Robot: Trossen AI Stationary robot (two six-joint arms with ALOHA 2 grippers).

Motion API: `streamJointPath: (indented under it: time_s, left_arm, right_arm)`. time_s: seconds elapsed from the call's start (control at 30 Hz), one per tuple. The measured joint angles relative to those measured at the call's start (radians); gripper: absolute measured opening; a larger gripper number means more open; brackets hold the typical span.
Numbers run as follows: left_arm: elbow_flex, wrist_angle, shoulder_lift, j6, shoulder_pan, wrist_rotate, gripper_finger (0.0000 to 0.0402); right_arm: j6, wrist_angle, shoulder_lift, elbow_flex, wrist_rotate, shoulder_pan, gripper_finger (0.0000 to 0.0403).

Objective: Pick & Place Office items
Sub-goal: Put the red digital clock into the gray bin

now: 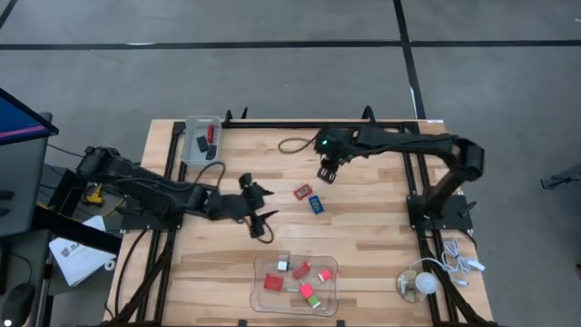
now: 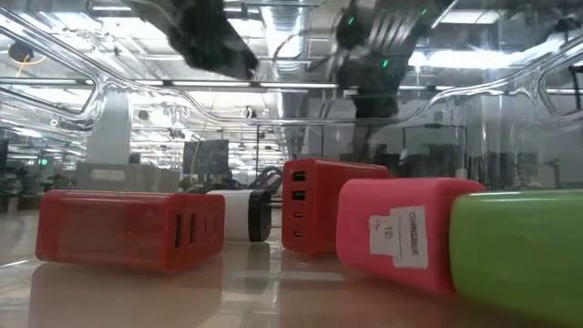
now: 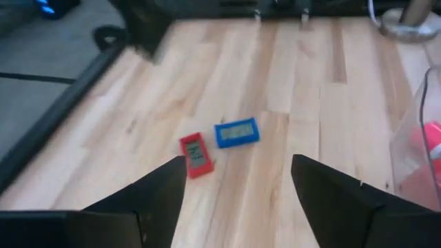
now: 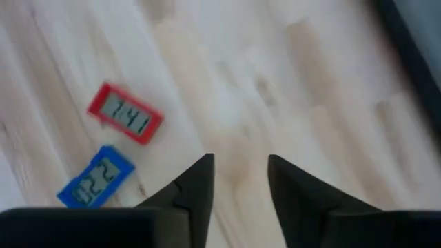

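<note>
Red-framed small rectangular clock with a pale display [image 1: 302, 192] and blue-framed small rectangular clock with a pale display [image 1: 316, 203]: both lie flat on the bare wooden slatted surface [image 1: 381, 236], just beside each other near its middle, not yet in the clear plastic tray [image 1: 259, 300] at the front edge, which already holds several red, green and white items. Right hand [image 1: 327, 174]: hovers just beyond the red clock, on its far side from the tray; fingers partly apart, a narrow gap, nothing between them. Left hand [image 1: 263, 211]: lies on the other side of the pair, a little farther off; fingers spread wide, empty. Governing relation: right hand is the nearer, and both clocks sit off to one side of its finger line, not beneath it. In the right wrist view, the red clock's long axis runs slantwise to the finger gap, so a sideways shift and probably a wrist turn would be needed, though that view is soft.
</note>
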Motion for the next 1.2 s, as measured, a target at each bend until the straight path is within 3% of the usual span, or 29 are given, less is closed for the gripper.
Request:
streamJointPath:
  time_s: [0.33, 0.6, 0.83, 1.07, 1.2]
  left_arm:
    - [0.0, 0.248, 0.205, 0.013, 0.203, 0.255, 0.0326]
    - [0.159, 0.18, 0.421, -0.046, 0.278, 0.347, 0.0324]
    - [0.399, -0.136, 0.6, -0.038, 0.275, 0.288, 0.0311]
    - [0.458, -0.217, 0.653, -0.066, 0.306, 0.258, 0.031]
    - [0.459, -0.214, 0.654, -0.092, 0.353, 0.326, 0.031]
  right_arm:
    - [0.081, -0.073, -0.318, -0.007, 0.08, 0.064, 0.0246]
    - [0.124, -0.074, -0.473, -0.045, 0.104, 0.167, 0.0245]
    - [0.147, -0.077, -0.538, -0.058, 0.136, 0.239, 0.0244]
    - [0.164, -0.082, -0.544, -0.057, 0.151, 0.29, 0.0244]
    - [0.163, -0.073, -0.543, -0.057, 0.154, 0.299, 0.0244]
